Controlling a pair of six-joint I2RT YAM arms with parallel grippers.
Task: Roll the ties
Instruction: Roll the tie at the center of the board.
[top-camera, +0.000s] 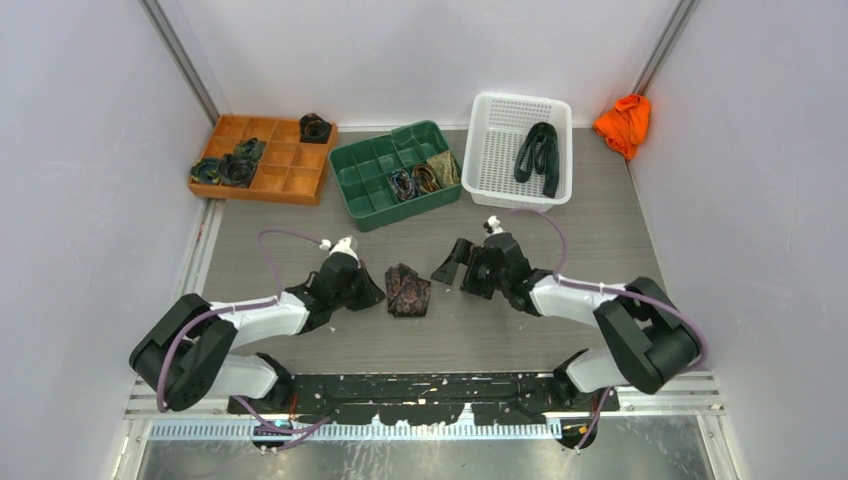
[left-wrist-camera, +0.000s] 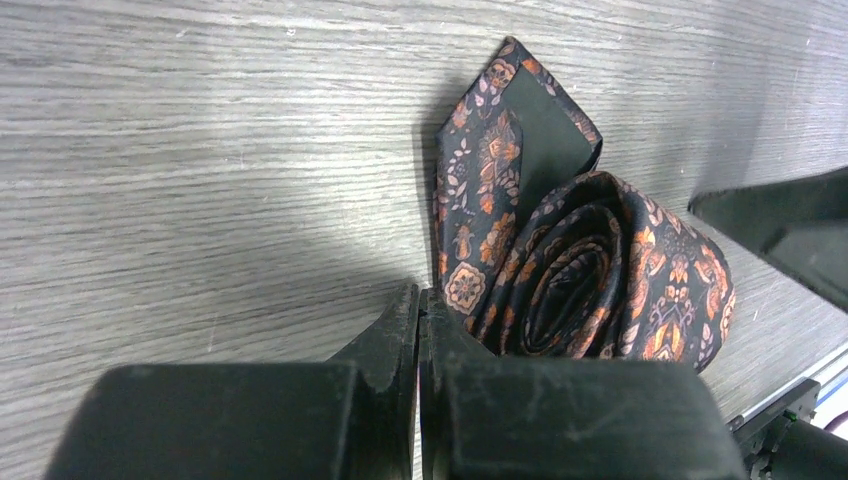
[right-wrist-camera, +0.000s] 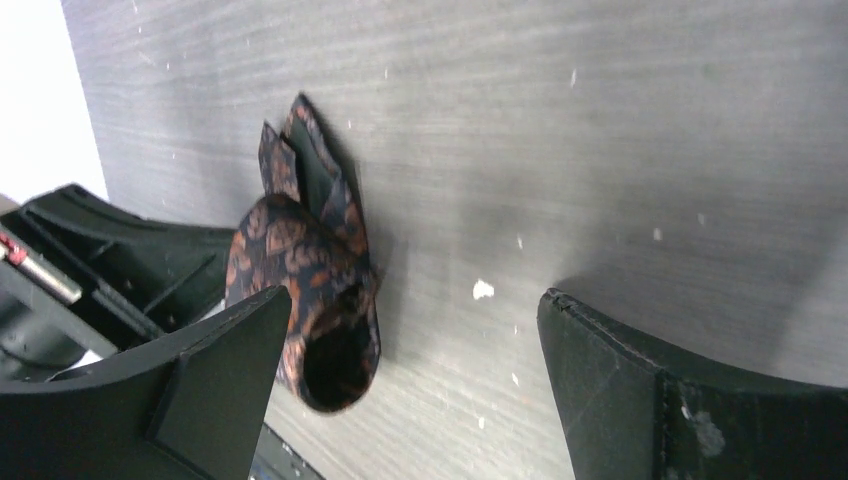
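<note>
Along the far edge of the grey wood-grain table (top-camera: 300, 250), an orange plastic divider tray (top-camera: 262, 190) at the left corner holds dark coiled ties (top-camera: 225, 170).

Toward the near edge, the left gripper (left-wrist-camera: 420, 300) lies low on the table with its black fingers pressed together. Their tips are just beside the fabric, and whether they pinch an edge of it cannot be told.

At the table's middle sits the dark necktie with an orange floral print (left-wrist-camera: 600, 270), wound into a coil. Its pointed tail stands loose against the coil's side.

Behind it, a green plastic divider tray (top-camera: 400, 215) holds more patterned coils (top-camera: 425, 178).

To the coil's right, the right gripper (right-wrist-camera: 415, 300) stands spread wide and grips nothing. One finger is close to the roll and the other is well apart from it.

A white perforated plastic basket (top-camera: 515, 100) at the far edge holds an unrolled dark tie (top-camera: 540, 155). A bright orange cloth lump (top-camera: 623, 122) lies in the far right corner.

The winding looks finished, so the step now appears to be securing the roll. The open jaws would best straddle the coil across its curved sides and trap the loose tail beneath one finger. They should close gently, because a squeeze on the open ends would likely push the inner turns out. Lifting by the tail alone risks unwinding the roll.
</note>
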